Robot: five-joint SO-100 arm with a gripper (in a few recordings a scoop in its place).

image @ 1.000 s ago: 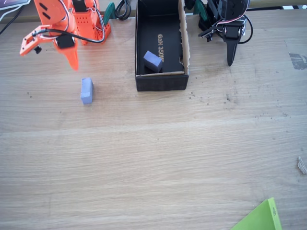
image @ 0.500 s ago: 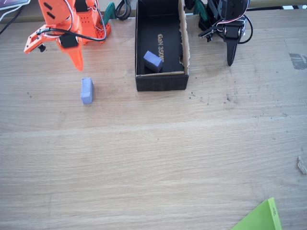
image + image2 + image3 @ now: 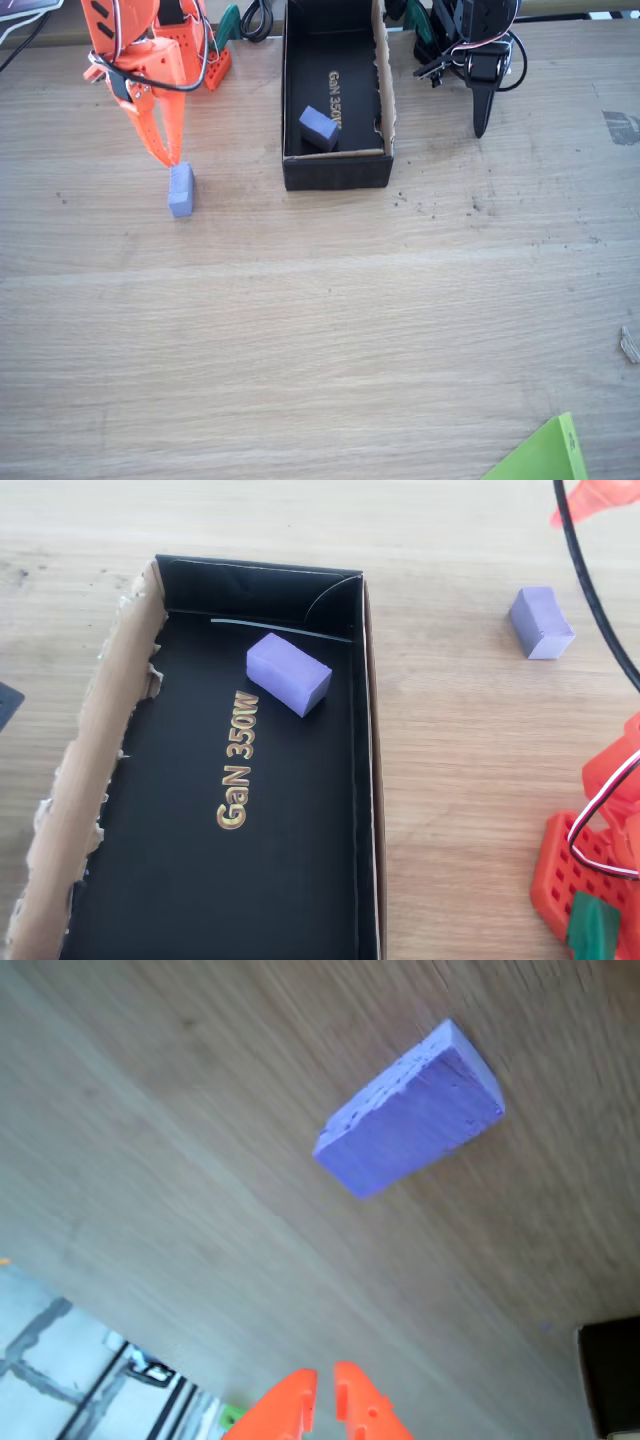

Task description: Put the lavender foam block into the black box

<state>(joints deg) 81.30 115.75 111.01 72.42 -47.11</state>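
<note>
In the fixed view, a bright green sheet corner (image 3: 545,455) sits at the lower right, nearest the camera, on the pale, grainy wooden table (image 3: 320,330); higher, left of centre, the lavender foam block (image 3: 180,189), a small matte brick, lies on the bare wood; the orange plastic gripper (image 3: 172,158) points down just above it, its tapered fingers nearly together, gripping nothing; right of it stands the long black box (image 3: 335,170) of cardboard with a torn brown edge, holding a squatter purple block (image 3: 319,127) beside gold lettering.
</note>
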